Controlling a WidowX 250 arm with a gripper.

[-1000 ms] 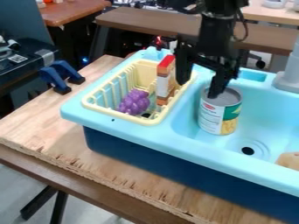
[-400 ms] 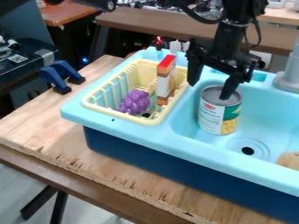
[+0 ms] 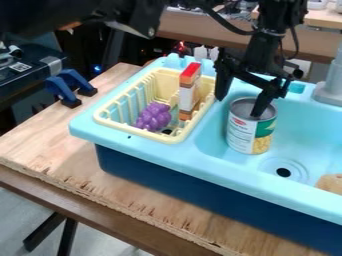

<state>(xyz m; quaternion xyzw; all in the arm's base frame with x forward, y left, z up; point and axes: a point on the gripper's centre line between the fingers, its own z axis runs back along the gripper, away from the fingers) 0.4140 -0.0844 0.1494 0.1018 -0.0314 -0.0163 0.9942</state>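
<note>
The black gripper (image 3: pixel 238 107) hangs over the right part of the sink, open, with its two fingers spread apart. One finger is at the basket's right side, and the other comes down in front of the top of a tin can (image 3: pixel 251 126). The can stands upright in the light blue sink (image 3: pixel 300 135), with a grey top and a white and green label. Whether the finger touches the can, I cannot tell. To the left, a pale yellow basket (image 3: pixel 137 131) holds purple grapes (image 3: pixel 154 117) and an upright orange and white box (image 3: pixel 190 92).
A beige object (image 3: pixel 330 183) lies in the sink at the right edge, near the drain (image 3: pixel 283 172). The grey faucet (image 3: pixel 330 85) rises at the back right. Blue clamps (image 3: pixel 65 89) sit on the wooden table (image 3: pixel 60 145) at the left.
The gripper has moved to the right from the basket's side toward the can, then slightly lower. The upper arm has come into view at the top left. Can, box and grapes have stayed put.
</note>
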